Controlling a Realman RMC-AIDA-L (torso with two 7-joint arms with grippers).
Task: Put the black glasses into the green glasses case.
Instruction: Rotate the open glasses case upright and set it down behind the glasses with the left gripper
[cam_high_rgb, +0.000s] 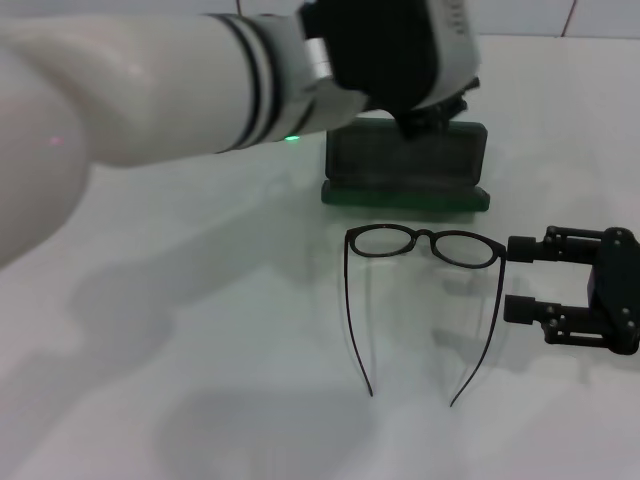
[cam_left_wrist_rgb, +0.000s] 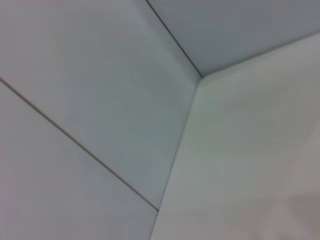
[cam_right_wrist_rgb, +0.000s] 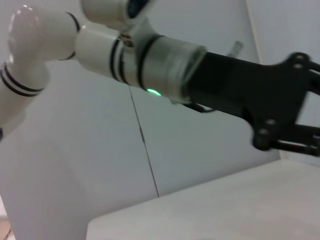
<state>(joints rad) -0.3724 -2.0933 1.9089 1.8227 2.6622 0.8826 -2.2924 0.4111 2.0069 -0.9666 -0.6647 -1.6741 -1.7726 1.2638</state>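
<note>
The black glasses (cam_high_rgb: 425, 245) lie on the white table, lenses toward the case and temple arms spread toward me. The green glasses case (cam_high_rgb: 405, 165) stands open just behind them, its lid upright and its dark inside showing. My left arm reaches across from the left, and my left gripper (cam_high_rgb: 430, 115) is at the top edge of the lid, hiding part of it. My right gripper (cam_high_rgb: 522, 278) hovers open and empty above the table just right of the glasses, fingers pointing at them. The left arm (cam_right_wrist_rgb: 150, 65) also shows in the right wrist view.
The white table (cam_high_rgb: 200, 350) carries only the glasses and the case. A tiled wall (cam_left_wrist_rgb: 90, 100) rises behind the table. My left arm (cam_high_rgb: 150, 90) spans the upper left of the head view.
</note>
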